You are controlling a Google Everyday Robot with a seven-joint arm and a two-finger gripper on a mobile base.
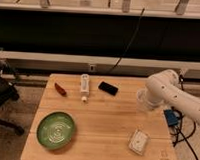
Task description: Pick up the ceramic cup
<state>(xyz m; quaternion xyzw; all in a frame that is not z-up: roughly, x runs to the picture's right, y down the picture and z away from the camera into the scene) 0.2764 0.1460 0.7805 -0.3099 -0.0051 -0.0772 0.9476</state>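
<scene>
My white arm (165, 90) reaches in from the right over the right edge of the wooden table (99, 119). My gripper (142, 100) is at the arm's low end, well above the table top, and the arm mostly covers it. A pale, rounded shape there may be the ceramic cup (140, 96). I cannot tell it apart from the gripper, nor whether it is held.
A flat white rectangular box (138, 141) lies at the front right. A green patterned bowl (56, 129) sits front left. A red object (60, 89), a lying white bottle (84, 86) and a black phone (108, 88) line the back. A black chair (2, 95) stands left, and a blue device with cables (171, 117) is at the right.
</scene>
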